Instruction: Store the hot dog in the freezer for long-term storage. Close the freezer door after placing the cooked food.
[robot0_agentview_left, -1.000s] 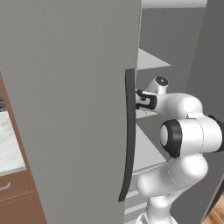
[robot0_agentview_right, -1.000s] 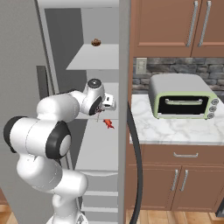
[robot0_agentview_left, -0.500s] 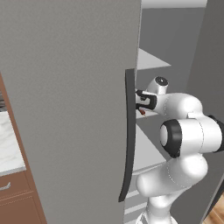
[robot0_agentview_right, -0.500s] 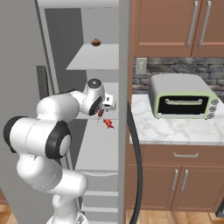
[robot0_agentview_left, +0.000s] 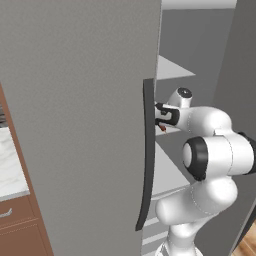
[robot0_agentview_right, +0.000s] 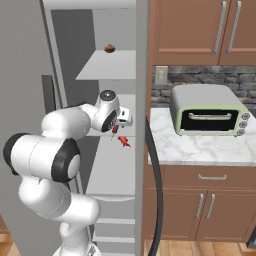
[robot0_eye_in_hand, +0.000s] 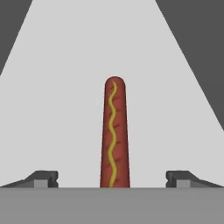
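1. A white robot arm with dark joints reaches into the freezer (robot0_agentview_right: 107, 165), the narrow right-hand compartment of a tall grey fridge.
2. The freezer door (robot0_agentview_right: 142, 125) stands open, seen edge-on in the right base view, with its long dark handle (robot0_agentview_right: 156, 185) curving down in front of the counter.
3. The gripper (robot0_agentview_right: 121, 126) is above a white shelf (robot0_agentview_right: 112, 175) midway up the freezer, pointing downward.
4. In the hand view, the gripper (robot0_eye_in_hand: 112, 178) has its two dark fingertips (robot0_eye_in_hand: 43, 178) spread wide at the lower corners, with clear space on each side of the sausage.
5. The hot dog (robot0_eye_in_hand: 114, 133) lies between the fingertips, touched by neither, a slim reddish-brown sausage with a wavy yellow mustard line along its length.
6. From the right base view, the hot dog (robot0_agentview_right: 123, 141) appears as a small red shape just below the gripper, over the white shelf; whether it rests on the shelf cannot be told.
7. In the left base view, the gripper (robot0_agentview_left: 161, 121) sits just behind the dark handle of the wider left door (robot0_agentview_left: 80, 125), which is closed.
8. A small dark-brown rounded lump (robot0_agentview_right: 110, 48) sits on a higher freezer shelf.
9. To the right of the fridge, a pale green toaster oven (robot0_agentview_right: 207, 110) stands on a marble counter (robot0_agentview_right: 200, 147) over brown cabinets.
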